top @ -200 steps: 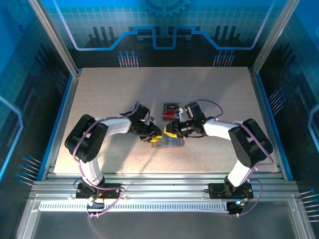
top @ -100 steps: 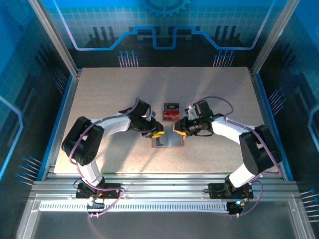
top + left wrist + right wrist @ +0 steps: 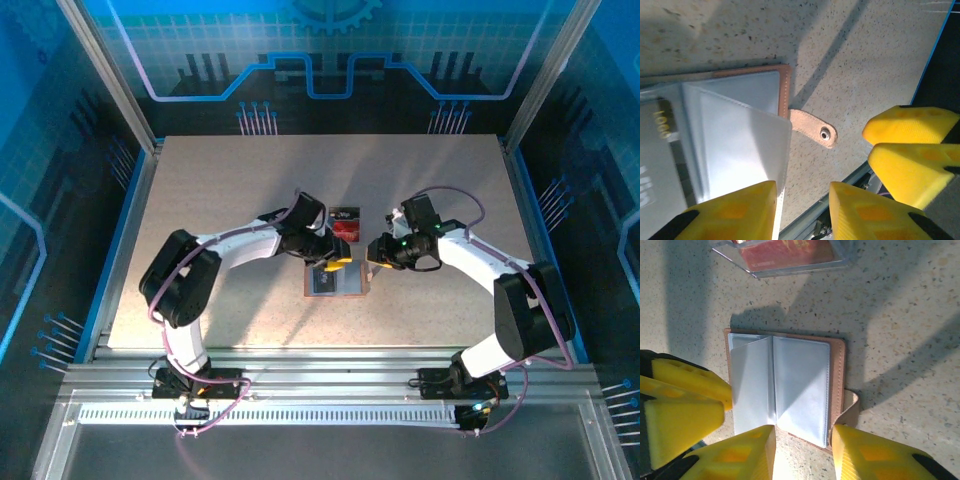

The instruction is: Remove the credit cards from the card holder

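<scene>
Seen from above, the left arm (image 3: pixel 240 240) rose from its mount at 7 o'clock, bent at a dark elbow at 9 o'clock, and ran its white forearm toward 3 o'clock. The left gripper (image 3: pixel 335 262) sat at the centre, pointing toward 4 o'clock. The right arm (image 3: pixel 480 262) rose from 5 o'clock, bent at 4 o'clock, and reached toward 10 o'clock. The right gripper (image 3: pixel 375 255) pointed toward 8 o'clock, just beside the left one, tips apart. Both sets of jaws stood parted with a clear gap. In the left wrist view, the right gripper's yellow fingers (image 3: pixel 910 145) showed at 3 o'clock.
</scene>
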Robot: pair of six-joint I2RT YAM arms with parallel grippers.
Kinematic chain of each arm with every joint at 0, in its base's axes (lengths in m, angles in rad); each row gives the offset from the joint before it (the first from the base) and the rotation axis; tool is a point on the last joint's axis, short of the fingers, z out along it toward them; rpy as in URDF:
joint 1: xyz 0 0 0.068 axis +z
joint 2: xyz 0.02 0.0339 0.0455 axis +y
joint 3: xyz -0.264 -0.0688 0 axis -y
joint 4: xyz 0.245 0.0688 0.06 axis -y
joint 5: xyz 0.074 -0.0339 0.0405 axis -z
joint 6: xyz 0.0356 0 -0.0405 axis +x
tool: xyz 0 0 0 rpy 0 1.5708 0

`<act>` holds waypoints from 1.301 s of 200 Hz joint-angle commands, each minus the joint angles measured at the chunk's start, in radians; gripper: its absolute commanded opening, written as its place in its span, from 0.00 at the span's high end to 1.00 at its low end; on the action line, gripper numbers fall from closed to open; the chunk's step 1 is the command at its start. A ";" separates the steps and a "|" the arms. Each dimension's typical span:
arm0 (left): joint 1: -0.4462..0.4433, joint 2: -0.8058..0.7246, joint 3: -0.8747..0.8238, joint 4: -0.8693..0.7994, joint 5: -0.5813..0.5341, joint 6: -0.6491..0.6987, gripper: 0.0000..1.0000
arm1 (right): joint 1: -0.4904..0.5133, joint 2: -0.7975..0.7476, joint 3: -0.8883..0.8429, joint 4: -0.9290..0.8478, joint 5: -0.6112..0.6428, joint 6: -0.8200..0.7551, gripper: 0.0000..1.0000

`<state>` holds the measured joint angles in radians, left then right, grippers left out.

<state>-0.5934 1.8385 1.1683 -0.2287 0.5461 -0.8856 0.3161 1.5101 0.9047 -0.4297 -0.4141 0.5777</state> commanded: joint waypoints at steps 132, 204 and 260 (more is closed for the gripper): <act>-0.077 0.226 0.158 -0.016 -0.013 -0.031 0.62 | -0.055 -0.021 -0.075 0.009 -0.055 -0.029 0.64; -0.069 0.158 0.149 -0.029 -0.046 0.002 0.62 | -0.048 -0.011 -0.057 0.020 -0.061 -0.007 0.64; -0.033 0.059 0.109 -0.067 -0.087 0.036 0.62 | -0.012 0.003 -0.032 0.023 -0.053 0.012 0.65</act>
<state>-0.6510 1.9682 1.3060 -0.2604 0.4831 -0.8810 0.2806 1.4967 0.8391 -0.4099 -0.4557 0.5716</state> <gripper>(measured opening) 0.383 0.356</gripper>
